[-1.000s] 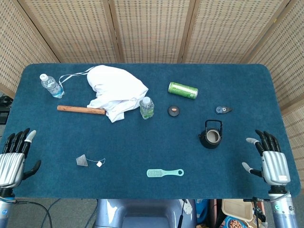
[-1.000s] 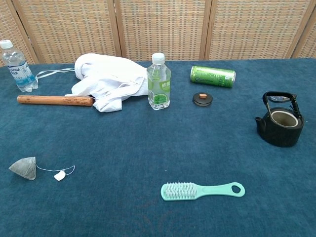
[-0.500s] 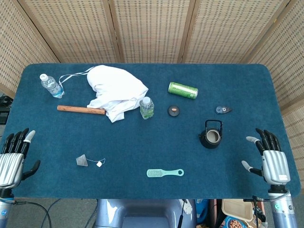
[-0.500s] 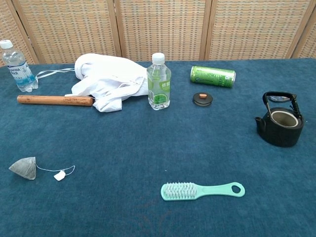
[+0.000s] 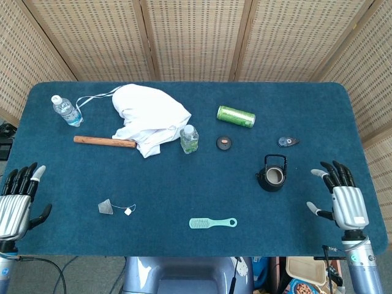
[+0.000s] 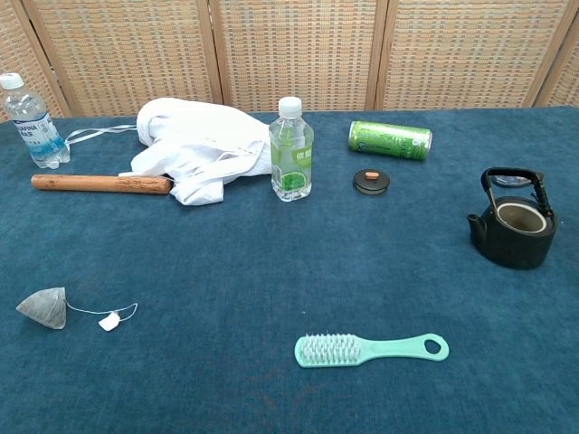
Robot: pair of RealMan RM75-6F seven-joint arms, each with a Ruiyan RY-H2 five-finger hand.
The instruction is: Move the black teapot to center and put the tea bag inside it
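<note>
Blue-carpeted table before wicker screens; left hand and right hand seemingly spread, holding nothing.

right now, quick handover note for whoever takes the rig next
Left hand: open, holds nothing, at the table's near left edge.
Right hand: open, holds nothing, near right edge, to the right of the teapot.
Black teapot: upright, lid off, on the right side, not yet at center.
Tea bag: on the cloth at near left, string and tag beside it.
Done: nothing.
Left: move the teapot to center, then put the tea bag inside.
</note>
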